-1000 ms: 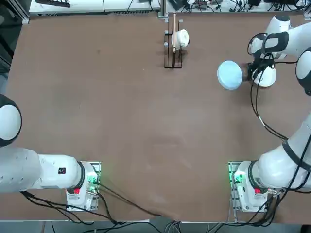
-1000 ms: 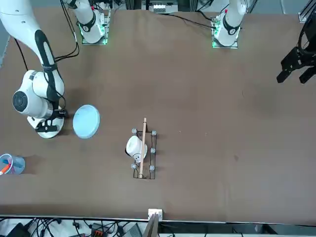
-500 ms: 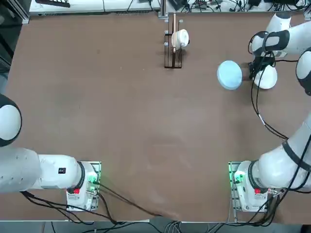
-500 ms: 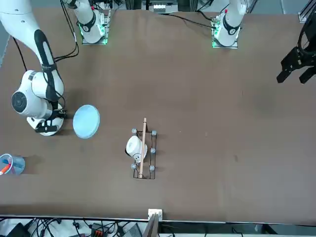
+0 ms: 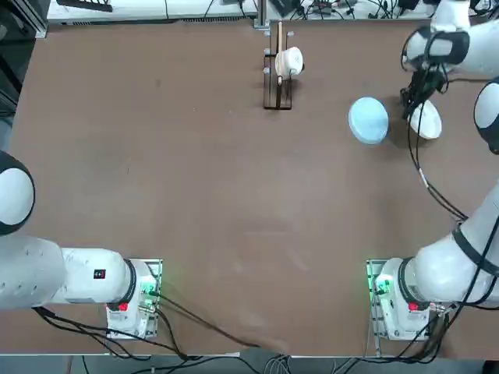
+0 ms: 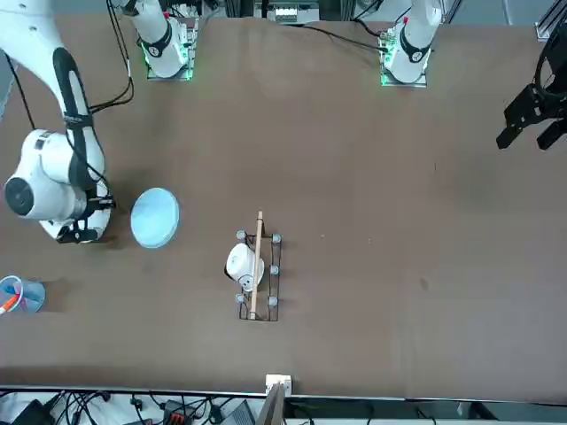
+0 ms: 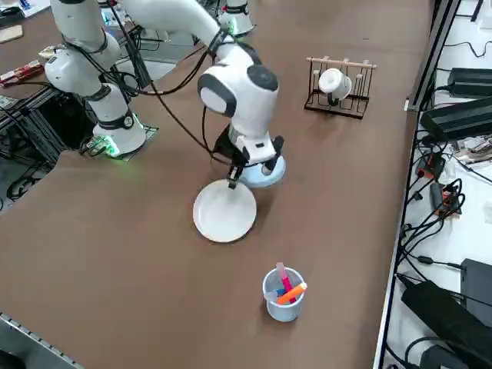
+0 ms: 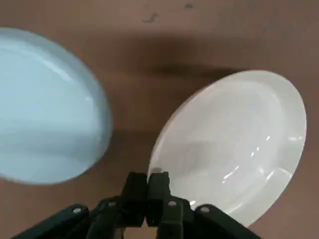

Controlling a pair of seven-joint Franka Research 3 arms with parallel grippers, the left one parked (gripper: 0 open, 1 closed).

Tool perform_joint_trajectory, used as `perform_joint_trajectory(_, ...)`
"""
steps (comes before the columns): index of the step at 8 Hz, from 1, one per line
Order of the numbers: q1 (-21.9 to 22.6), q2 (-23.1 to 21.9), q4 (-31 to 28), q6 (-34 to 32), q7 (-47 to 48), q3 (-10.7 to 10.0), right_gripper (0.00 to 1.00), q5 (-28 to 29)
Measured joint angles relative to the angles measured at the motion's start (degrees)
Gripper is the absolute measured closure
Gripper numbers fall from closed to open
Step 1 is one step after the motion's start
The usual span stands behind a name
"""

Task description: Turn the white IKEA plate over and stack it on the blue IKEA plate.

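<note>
- In the top view, the round off-white plastic plate (image 5: 430,121) is seen just beside the dark right claw (image 5: 408,114), at its right. The round pale-blue plastic plate (image 5: 368,121) is left near the claw's other side; nothing is stacked on it.
- In the front view, the off-white plate is mostly hidden by the arm, and a gap is shown between claw and blue plate. The small white cup (image 6: 242,265) in its wire rack (image 6: 273,282) is set well apart from the claw.
- In the right side view, the off-white plate is hung beneath the claw, its broad face turned to the camera. The blue plate is partly covered by the arm beyond the claw.
- In the wrist view, the off-white plate's rim is pinched in the narrowly closed claw, the plate tilted. The grip seems done; the turn appears unfinished, and the stacking is left.
</note>
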Motion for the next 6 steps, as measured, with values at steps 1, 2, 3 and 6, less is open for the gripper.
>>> perform_joint_trajectory(1,1.0,-0.4,5.3,-8.3,0.0,0.1,0.97,1.9)
perform_joint_trajectory(2,1.8,-0.8,10.1,-15.1,0.0,0.1,0.97,4.0)
perform_joint_trajectory(3,2.1,-1.3,14.2,-20.9,-0.5,0.1,0.97,7.1)
perform_joint_trajectory(6,1.5,-2.0,21.7,-36.5,-3.6,-0.5,0.97,26.7)
